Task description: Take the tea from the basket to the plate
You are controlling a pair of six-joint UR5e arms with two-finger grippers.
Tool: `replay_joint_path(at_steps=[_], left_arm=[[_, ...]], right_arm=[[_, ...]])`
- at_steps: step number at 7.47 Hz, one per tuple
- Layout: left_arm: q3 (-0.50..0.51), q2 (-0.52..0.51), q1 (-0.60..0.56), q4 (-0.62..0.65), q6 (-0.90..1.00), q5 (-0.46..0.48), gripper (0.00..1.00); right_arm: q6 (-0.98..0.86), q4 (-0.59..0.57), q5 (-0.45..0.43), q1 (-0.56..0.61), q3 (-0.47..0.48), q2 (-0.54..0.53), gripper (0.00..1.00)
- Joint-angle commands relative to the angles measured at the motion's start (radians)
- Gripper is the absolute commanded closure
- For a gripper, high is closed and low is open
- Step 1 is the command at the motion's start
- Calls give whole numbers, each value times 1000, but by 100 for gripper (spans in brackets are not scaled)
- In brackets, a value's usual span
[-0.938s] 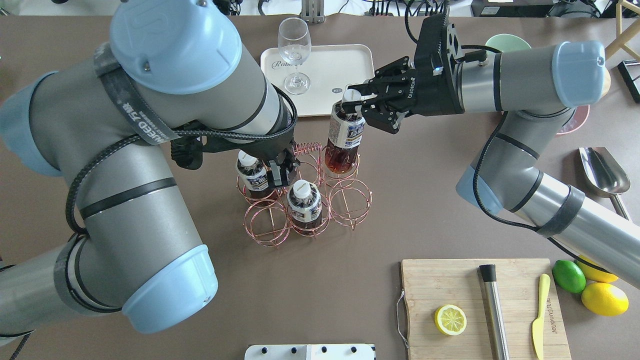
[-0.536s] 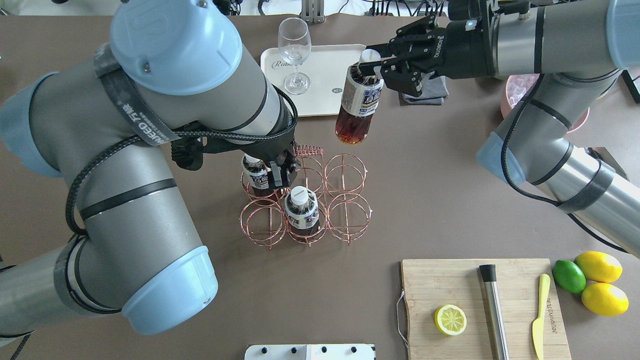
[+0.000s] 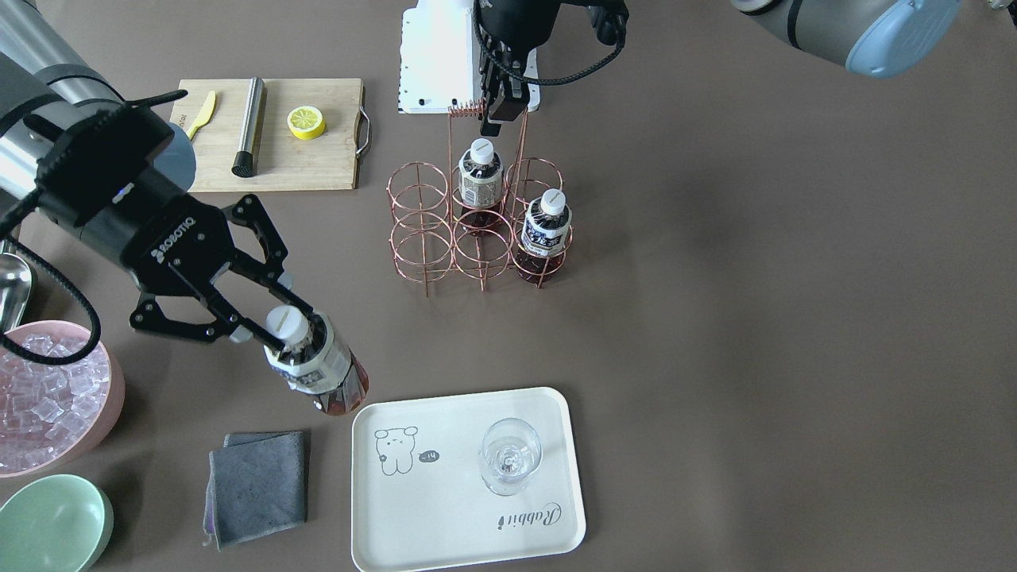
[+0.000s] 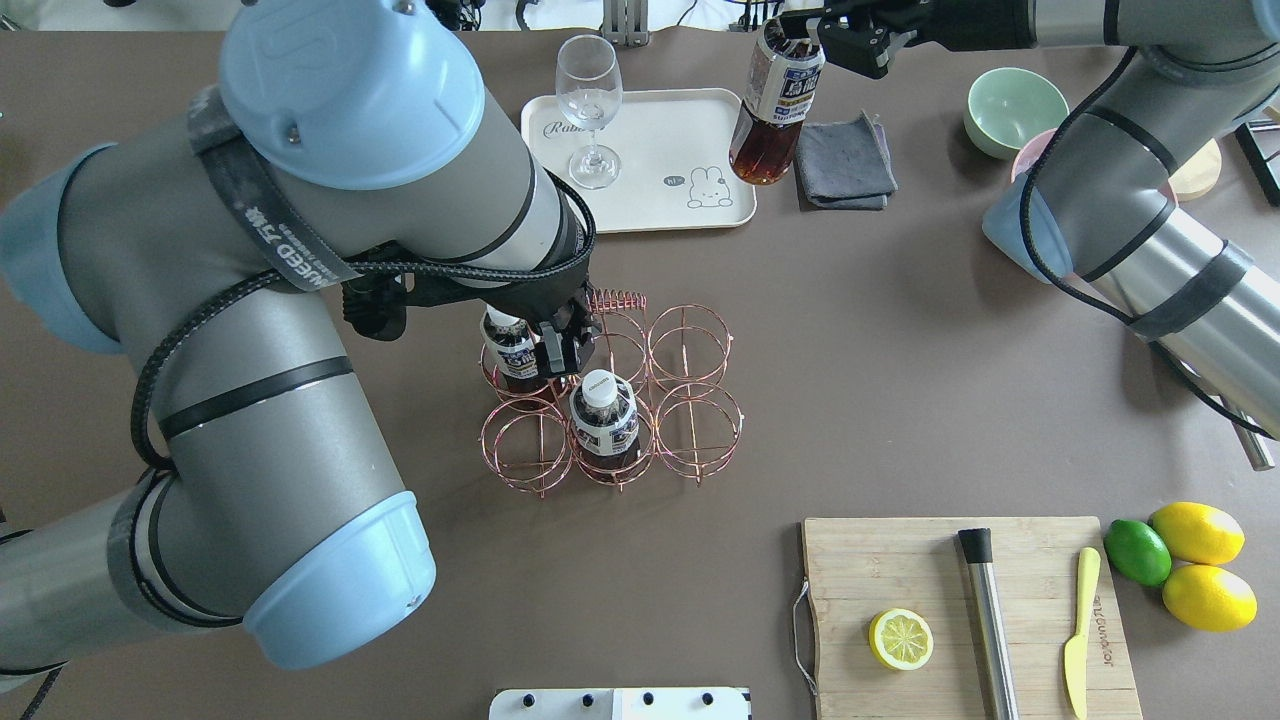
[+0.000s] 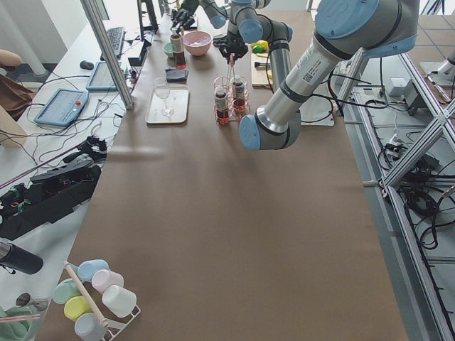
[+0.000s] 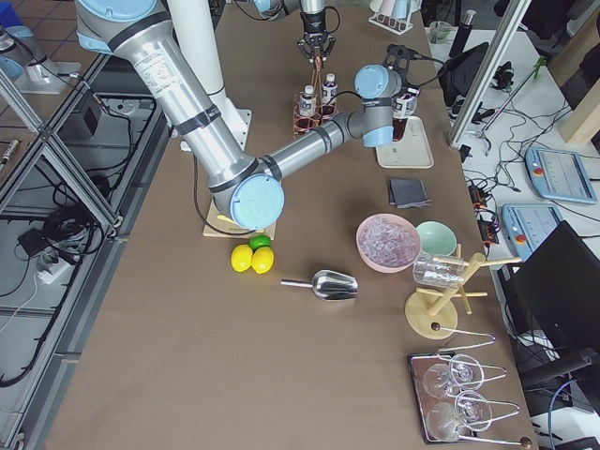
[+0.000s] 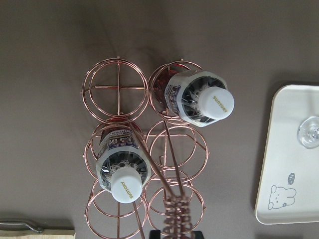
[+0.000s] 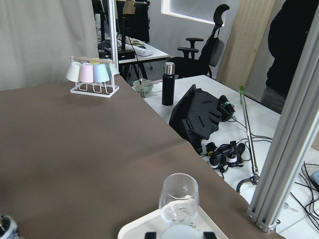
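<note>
Fingers (image 3: 295, 303) of the right arm are clamped on the white cap and neck of the tea (image 3: 318, 367), which hangs off the counter (image 3: 715, 318), tilted, with its dark base swung toward the plate (image 3: 445, 508). Seen from overhead, the bottle hangs at the plate's right edge, between the plate and a folded grey cloth (image 3: 258, 485) lying just to the right of it. In the front-facing view the base shows just off the plate's corner, and the tea is not set down on it. A wineglass (image 3: 510, 455) stands upright on the plate, toward its left side in the overhead view.

Nearer the robot, the basket (image 4: 693, 385) sits on the counter, well apart from the plate. The left arm's fingers (image 3: 500, 107) look drawn narrow onto the left end of its coiled handle. Two more bottles stand upright in the basket: one (image 3: 547, 230) in the far left cell, one (image 3: 481, 181) in the near middle cell. To the far right are a pink bowl of ice (image 3: 48, 397) and a green bowl (image 3: 52, 520).
</note>
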Motion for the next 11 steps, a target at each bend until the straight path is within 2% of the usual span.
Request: replay_joint_path(at_steps=[1, 3, 7, 9, 10, 11], left_arm=[[-1, -1, 0, 0, -2, 0, 100], [-6, -2, -5, 9, -2, -3, 100], [-85, 10, -82, 83, 91, -8, 100], [-84, 60, -159, 84, 200, -107, 100], [-84, 100, -194, 78, 255, -113, 100], [-81, 134, -243, 78, 325, -123, 100]], right_arm=[[-6, 153, -159, -34, -304, 125, 100], [-6, 164, -316, -137, -330, 129, 100], [-6, 193, -400, -156, -417, 172, 100], [3, 209, -419, -193, -422, 181, 100], [9, 235, -463, -223, -423, 176, 100], [11, 238, -471, -233, -423, 173, 100]])
